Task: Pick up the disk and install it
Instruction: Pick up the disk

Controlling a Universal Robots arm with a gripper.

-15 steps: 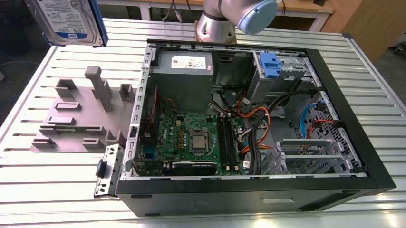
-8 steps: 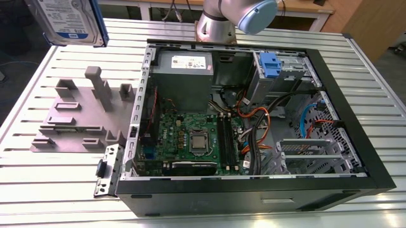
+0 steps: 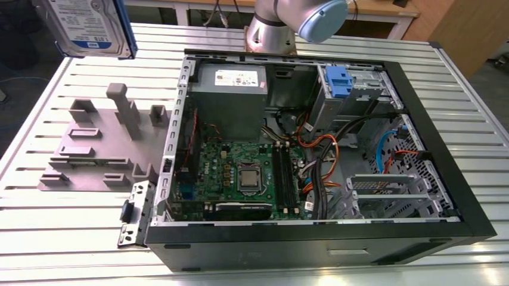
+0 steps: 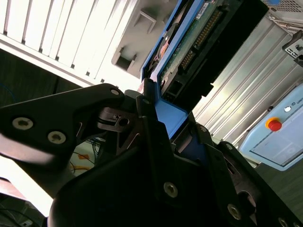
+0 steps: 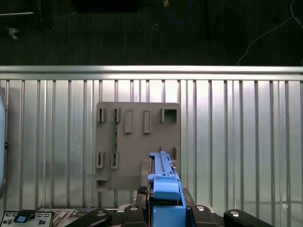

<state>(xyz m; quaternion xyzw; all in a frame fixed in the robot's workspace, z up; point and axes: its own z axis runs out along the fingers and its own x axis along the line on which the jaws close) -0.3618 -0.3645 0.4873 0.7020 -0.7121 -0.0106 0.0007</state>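
Silver rectangular disk (image 3: 86,27), blue-framed: aloft at eleven o'clock, black tool (image 5: 165,212) clamped on its frame. Carry step; not yet installed in open black computer case (image 3: 449,149).

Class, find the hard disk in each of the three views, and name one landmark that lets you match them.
Exterior view: the disk hangs label-out at the exterior view's upper left.
Second wrist view: the disk, circuit side showing, juts from the gripper.
First wrist view: the disk is edge-on, its blue frame in front of the grey fixture.
Shared landmark: the grey fixture, seen in all three.
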